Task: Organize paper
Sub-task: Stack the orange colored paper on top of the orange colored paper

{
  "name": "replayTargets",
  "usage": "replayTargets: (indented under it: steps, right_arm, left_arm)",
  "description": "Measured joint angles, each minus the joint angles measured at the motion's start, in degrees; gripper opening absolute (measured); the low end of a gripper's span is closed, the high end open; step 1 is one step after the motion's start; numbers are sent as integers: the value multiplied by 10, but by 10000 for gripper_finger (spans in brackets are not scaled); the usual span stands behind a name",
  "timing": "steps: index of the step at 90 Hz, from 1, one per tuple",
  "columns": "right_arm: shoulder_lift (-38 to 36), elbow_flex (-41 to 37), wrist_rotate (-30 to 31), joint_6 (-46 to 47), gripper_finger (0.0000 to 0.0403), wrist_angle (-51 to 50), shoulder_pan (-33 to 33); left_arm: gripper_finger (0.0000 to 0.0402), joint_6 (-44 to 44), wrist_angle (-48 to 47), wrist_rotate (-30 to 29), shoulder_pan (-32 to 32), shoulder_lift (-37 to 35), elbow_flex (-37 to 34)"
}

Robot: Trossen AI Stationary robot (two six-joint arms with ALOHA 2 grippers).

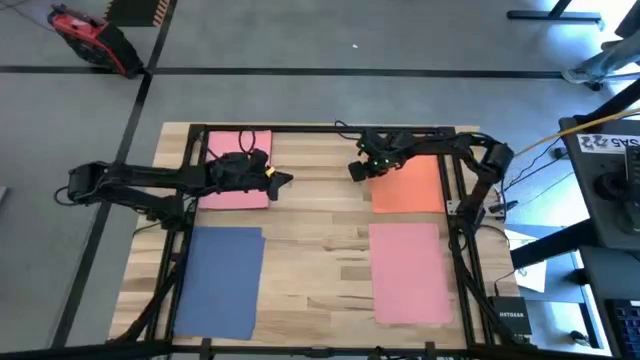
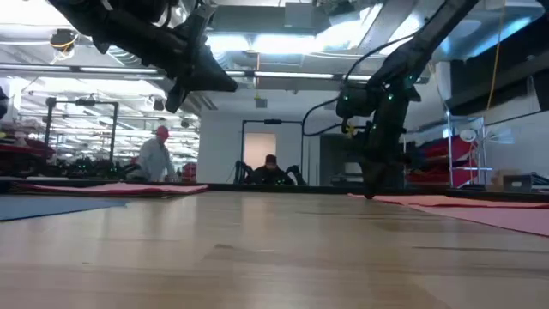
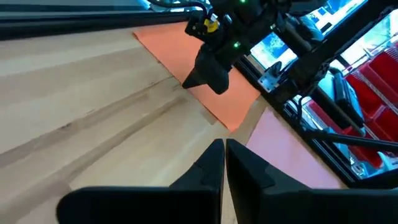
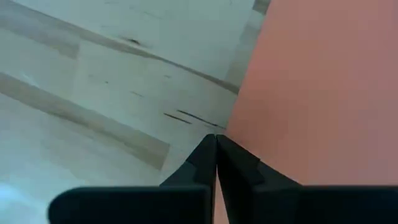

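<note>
Now my right gripper (image 4: 216, 140), fingers pressed together, touches the orange sheet (image 1: 410, 185) at two o'clock on its nine-o'clock edge. I'd drag slowly, pressing lightly. My left gripper (image 3: 224, 146), also closed, hovers over the pink sheet (image 1: 232, 195) at ten o'clock.

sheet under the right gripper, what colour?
Orange paper, clearest in the high view.

No readable text is found on the table, the papers or the arms. White lettering is seen on a small black box (image 1: 509, 318) by the table's right near corner, and dark characters on a white label (image 1: 608, 143) at the right edge; neither can be made out.
</note>
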Motion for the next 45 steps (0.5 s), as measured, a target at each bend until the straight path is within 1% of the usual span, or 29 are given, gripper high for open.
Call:
replayTargets:
  steps: [15, 45]
  right_arm:
    - [-1, 1, 16, 13, 1, -32, -4]
    - [-7, 5, 35, 41, 1, -26, -10]
  left_arm:
    - [0, 0, 0, 0, 0, 0, 0]
    - [0, 0, 0, 0, 0, 0, 0]
